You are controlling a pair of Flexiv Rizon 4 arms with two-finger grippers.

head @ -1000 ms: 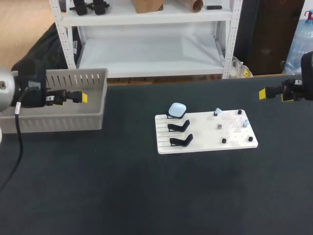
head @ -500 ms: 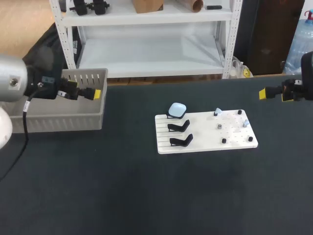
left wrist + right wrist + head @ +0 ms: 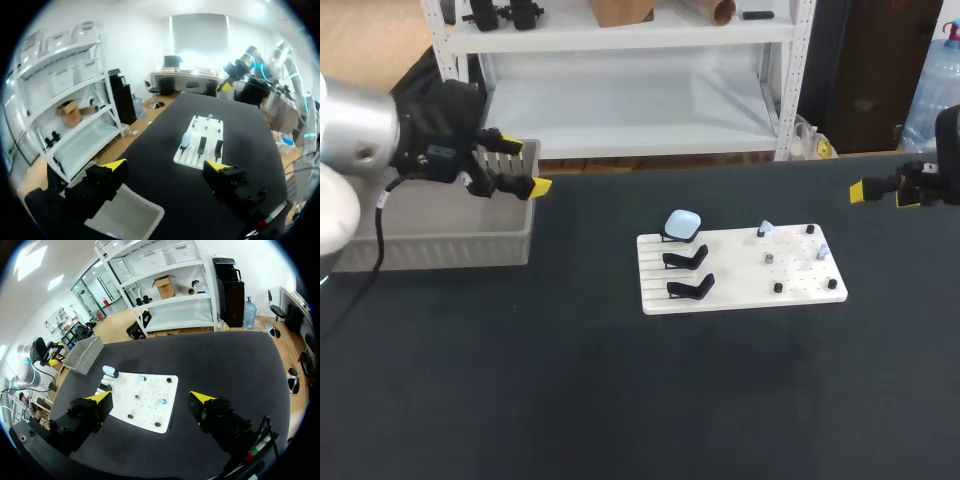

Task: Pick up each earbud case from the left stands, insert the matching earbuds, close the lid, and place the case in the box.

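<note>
Since before, left arm (image 3: 355, 140) swung right over the box (image 3: 440, 245); both arms' jaws spread; one case (image 3: 683, 222), three stands (image 3: 686, 259).

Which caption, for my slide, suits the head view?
Left hand open by the grey box, right hand open at far right, one pale-blue earbud case on the white board's rear stand.

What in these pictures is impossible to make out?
Box contents: head view, hidden by its near wall and the left arm; left wrist view shows only a corner.
Earbuds on the board: too small in every view to tell apart.
Right arm: head view, cut off by the edge.
</note>
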